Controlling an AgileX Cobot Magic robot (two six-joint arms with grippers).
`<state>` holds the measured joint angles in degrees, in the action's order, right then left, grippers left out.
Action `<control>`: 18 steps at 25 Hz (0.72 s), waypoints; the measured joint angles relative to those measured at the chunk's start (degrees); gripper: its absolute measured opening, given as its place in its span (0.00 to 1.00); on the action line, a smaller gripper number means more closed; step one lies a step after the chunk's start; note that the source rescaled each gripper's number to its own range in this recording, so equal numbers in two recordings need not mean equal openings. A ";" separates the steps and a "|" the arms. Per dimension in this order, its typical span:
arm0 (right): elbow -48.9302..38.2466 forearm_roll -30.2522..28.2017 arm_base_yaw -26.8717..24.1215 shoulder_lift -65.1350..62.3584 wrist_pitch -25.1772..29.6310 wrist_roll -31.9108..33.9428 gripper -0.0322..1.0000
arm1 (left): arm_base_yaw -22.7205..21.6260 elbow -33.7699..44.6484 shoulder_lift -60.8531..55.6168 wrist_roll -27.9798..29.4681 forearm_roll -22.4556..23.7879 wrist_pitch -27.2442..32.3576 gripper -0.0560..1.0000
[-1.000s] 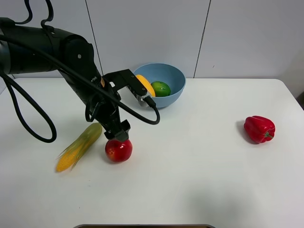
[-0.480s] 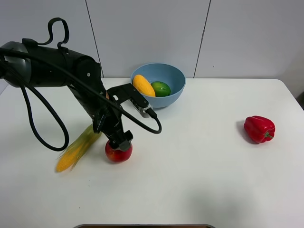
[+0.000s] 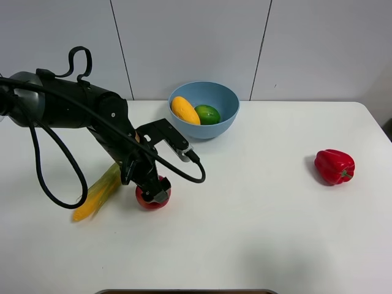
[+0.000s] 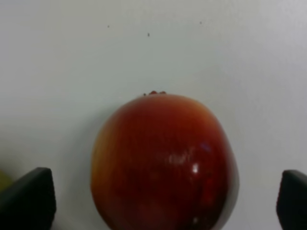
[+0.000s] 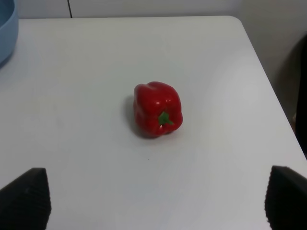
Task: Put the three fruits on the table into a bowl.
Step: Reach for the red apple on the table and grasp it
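Note:
The red apple (image 3: 149, 199) lies on the white table (image 3: 257, 233), left of centre. My left gripper (image 3: 154, 191) is down over it, open, with a fingertip (image 4: 26, 197) on each side of the apple (image 4: 163, 158) and a gap to both. The light-blue bowl (image 3: 225, 98) stands at the back and holds the yellow-orange mango (image 3: 184, 110) and the green lime (image 3: 207, 114). My right gripper (image 5: 154, 199) is open and empty above the table's right end; it does not show in the exterior view.
A yellow corn cob with green husk (image 3: 98, 193) lies just left of the apple, close to my left arm. A red bell pepper (image 3: 334, 166) sits at the right, also in the right wrist view (image 5: 158, 109). The bowl's rim (image 5: 7, 33) shows there too.
My left gripper has come down from just above the apple to straddle it. The arm has lowered and the corn cob has not moved. The right side has not changed.

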<state>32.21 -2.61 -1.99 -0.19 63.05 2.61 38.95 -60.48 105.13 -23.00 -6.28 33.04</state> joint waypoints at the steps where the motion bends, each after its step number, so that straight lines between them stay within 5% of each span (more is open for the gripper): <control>1: 0.00 0.00 0.00 0.00 0.00 0.00 1.00 | 0.00 0.00 0.64 0.00 -0.25 -0.05 0.87; 18: 0.00 0.00 0.00 0.00 0.00 0.00 1.00 | 0.00 0.04 7.66 0.04 -1.38 -5.46 0.87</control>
<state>32.21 -2.61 -1.99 -0.19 63.05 2.61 38.95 -60.44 112.79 -22.96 -7.66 27.58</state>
